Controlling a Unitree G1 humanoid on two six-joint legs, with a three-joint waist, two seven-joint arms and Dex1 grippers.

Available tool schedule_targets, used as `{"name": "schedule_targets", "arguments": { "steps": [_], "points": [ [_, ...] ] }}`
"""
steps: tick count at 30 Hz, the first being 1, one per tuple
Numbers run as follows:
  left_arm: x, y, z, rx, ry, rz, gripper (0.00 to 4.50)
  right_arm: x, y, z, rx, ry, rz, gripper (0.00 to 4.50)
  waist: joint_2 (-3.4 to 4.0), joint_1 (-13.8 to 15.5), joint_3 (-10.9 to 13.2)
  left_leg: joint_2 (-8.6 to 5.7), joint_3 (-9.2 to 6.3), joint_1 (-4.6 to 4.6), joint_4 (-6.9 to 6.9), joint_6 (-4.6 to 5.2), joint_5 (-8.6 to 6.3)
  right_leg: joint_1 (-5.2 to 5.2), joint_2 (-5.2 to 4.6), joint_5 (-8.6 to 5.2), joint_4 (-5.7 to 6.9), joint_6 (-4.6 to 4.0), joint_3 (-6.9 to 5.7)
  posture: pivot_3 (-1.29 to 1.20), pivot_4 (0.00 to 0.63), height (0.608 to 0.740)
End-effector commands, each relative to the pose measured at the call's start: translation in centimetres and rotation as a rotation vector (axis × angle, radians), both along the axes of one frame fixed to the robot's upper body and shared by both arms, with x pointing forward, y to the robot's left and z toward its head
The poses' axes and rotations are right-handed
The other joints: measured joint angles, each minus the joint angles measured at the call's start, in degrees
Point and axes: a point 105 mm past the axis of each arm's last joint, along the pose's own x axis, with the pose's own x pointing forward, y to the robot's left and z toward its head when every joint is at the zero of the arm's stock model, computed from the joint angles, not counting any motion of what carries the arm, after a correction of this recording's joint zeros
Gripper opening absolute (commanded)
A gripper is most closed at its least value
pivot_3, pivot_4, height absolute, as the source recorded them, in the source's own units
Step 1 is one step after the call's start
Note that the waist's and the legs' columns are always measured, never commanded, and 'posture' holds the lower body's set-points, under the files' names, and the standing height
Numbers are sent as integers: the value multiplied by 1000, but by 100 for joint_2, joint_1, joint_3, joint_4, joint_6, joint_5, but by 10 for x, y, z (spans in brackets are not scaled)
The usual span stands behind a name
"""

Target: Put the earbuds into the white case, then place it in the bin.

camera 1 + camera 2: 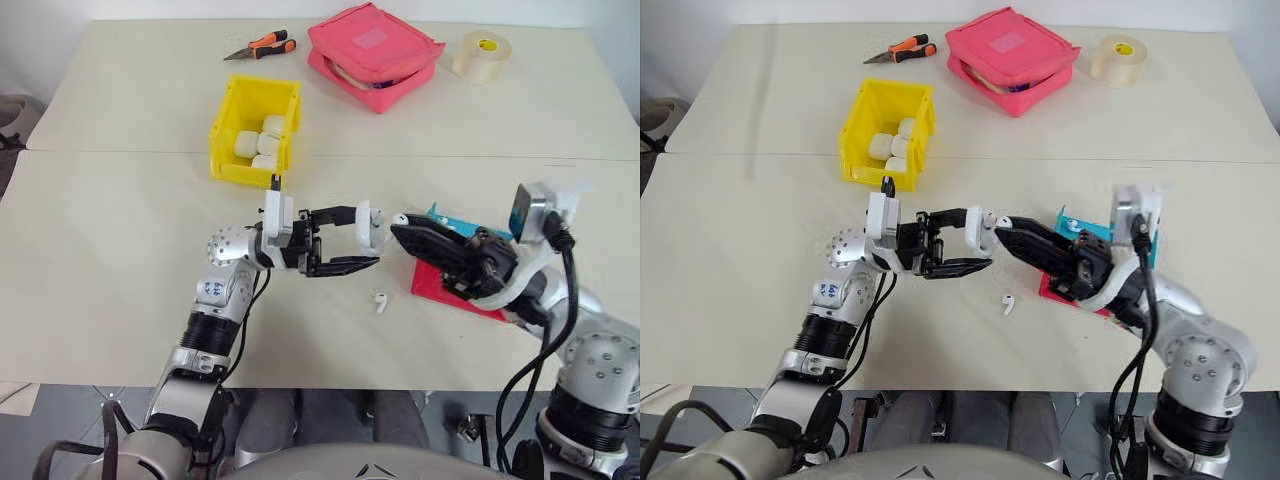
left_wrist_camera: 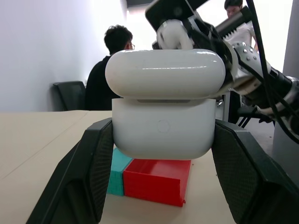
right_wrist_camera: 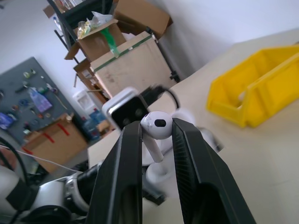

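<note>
My desk (image 1: 120,300) is cream, two tops butted w/ a seam across the middle. White wall (image 2: 42,51) behind it. A person in a dark top (image 2: 105,74) sits by a black chair (image 2: 70,95). Elsewhere: stacked cardboard boxes (image 3: 126,60), grey pegboard (image 3: 28,98) w/ what may be tools. Bright, even light.

Left end effector (image 1: 372,243) and right end effector (image 1: 400,225) meet tip to tip, both clamped
</note>
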Motion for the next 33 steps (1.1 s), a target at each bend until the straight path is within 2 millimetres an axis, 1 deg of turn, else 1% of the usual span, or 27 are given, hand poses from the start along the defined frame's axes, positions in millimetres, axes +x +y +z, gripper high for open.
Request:
{"name": "schedule_targets", "arguments": {
  "steps": [1,8,13,22,27,29,33],
  "points": [
    [-1,-2,6,-10,-16,-16,2771,-1,2,2,20,-31,-15,540,0,-2,0,0,2,0,-1,0,0,0,1,0,0,0,0,0,150,740],
    [-3,-3,7,-9,-17,-18,2771,6,3,-8,13,-21,-49,540,0,0,0,0,7,1,-1,0,0,0,2,0,1,0,0,0,150,740],
    [-2,-3,8,-12,-18,-9,2771,7,9,-15,1,-17,-37,540,0,-1,0,1,7,1,-1,0,0,0,2,0,0,0,0,0,150,740],
    [0,-2,9,-17,-18,9,2771,1,17,-25,-28,-5,11,540,0,2,0,1,7,1,-1,1,0,0,2,0,-1,0,-1,0,150,740],
    [-1,-2,9,-24,-18,8,2771,8,18,-40,-125,28,-26,540,0,1,0,1,7,1,-1,1,0,0,2,0,-2,0,0,0,150,740],
    [-1,-2,10,-25,-18,9,2771,6,18,-37,-135,11,-12,1268,0,4,0,0,8,1,-1,1,0,0,2,0,-2,0,0,0,150,740],
    [-2,-1,9,-26,-18,8,2771,2,17,-31,-143,-32,15,2485,0,3,0,1,7,1,-1,1,0,0,2,0,-2,0,-1,0,150,740]
  ]
}}
